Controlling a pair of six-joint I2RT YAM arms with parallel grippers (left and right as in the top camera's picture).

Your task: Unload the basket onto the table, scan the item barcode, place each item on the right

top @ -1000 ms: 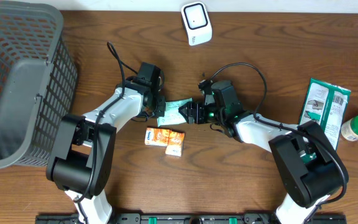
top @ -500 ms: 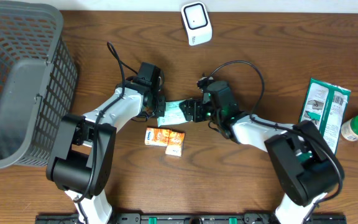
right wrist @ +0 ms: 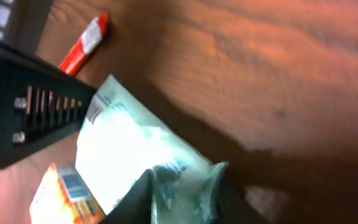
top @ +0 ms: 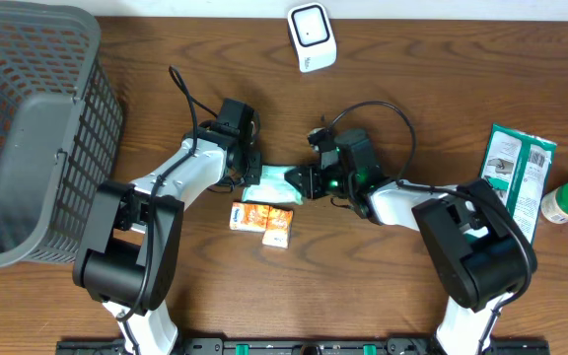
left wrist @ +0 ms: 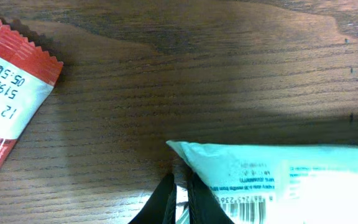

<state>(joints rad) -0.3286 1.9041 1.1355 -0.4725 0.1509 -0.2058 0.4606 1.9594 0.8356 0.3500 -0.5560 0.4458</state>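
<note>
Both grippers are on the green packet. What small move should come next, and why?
Probably open the left gripper. It and the right gripper each pinch an end of the packet, so the handover looks done; letting go would free the right arm to take it to the scanner.

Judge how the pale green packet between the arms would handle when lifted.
Probably floppy: the pale green packet crumples where the right claw pinches it. Likely light, being thin and flat. Its smooth film may slip.
</note>
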